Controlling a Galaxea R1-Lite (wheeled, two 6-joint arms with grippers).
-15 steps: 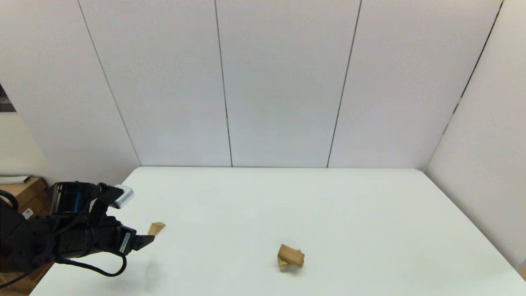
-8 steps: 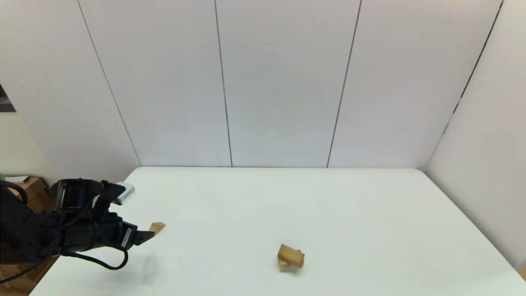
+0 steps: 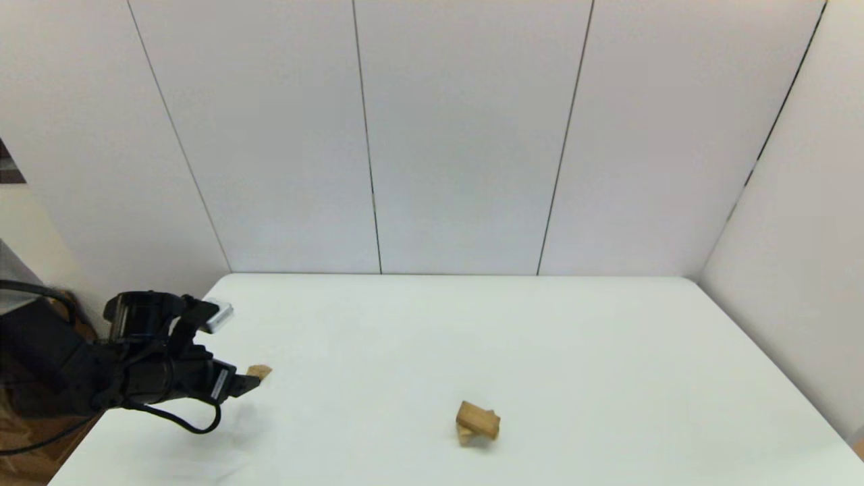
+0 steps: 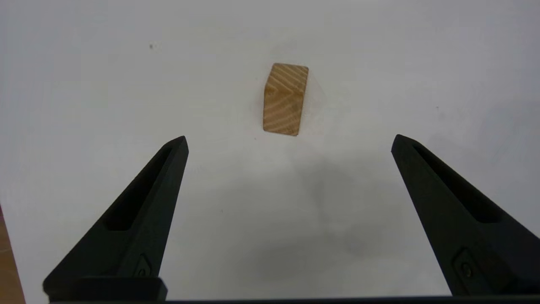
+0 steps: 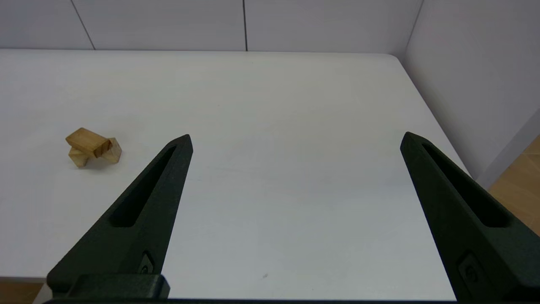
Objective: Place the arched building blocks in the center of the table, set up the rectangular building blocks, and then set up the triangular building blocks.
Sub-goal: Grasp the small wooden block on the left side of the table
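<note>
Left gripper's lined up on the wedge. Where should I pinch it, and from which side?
Come forward and down at a slant over the wedge with the open left gripper. It lies alone on the table, so probably pinch its two flat side faces; the sloping faces could slip.

Landmark: rectangular block, lying on top of the arched block, both on the table in its near middle part. Triangular block lies on the table well to the left of the rectangular block, slightly farther back, near the left edge. Left gripper sits just left of the triangular block, far left of the rectangular block.
</note>
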